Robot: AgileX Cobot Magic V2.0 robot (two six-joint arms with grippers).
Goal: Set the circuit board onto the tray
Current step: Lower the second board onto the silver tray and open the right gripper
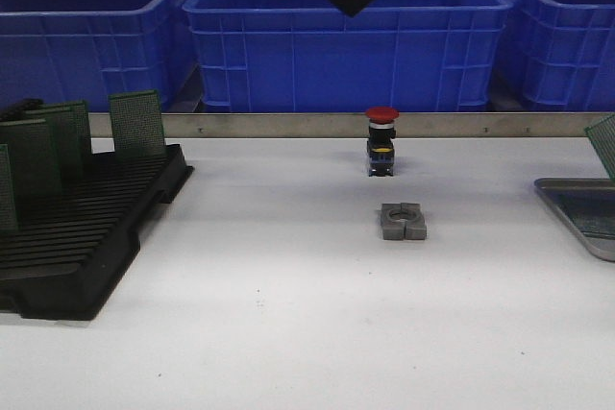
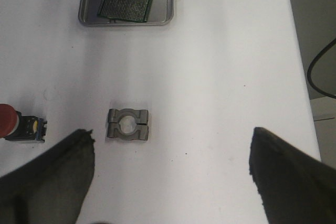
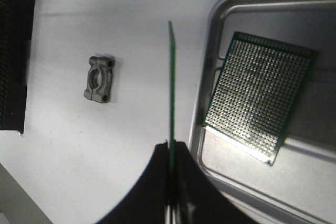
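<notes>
Tray [image 3: 220, 11]: shallow silver-grey metal, raised rim, rounded corners; right edge of the front view, upper right of the right wrist view.
Boards on tray: one green perforated circuit board [image 3: 257, 100] lying flat in the right wrist view; the same one in the left wrist view.
Held board [image 3: 171, 87]: thin green circuit board, edge-on, just beside the tray rim, over the white worktop [image 1: 288, 314].
Right gripper [image 3: 172, 153]: jaws closed tight on the held board's lower edge.
Left gripper [image 2: 170, 169]: jaws spread wide, gripping nothing.
Rack [image 1: 86, 237]: black slotted plastic, lower left of front view, about four green boards upright.
Clamp block [image 1: 403, 221]: one, grey cast metal, round bore.
Push button [image 1: 381, 141]: one, red cap, black body.
Crates [image 1: 346, 45]: blue plastic, ribbed, along the top.
</notes>
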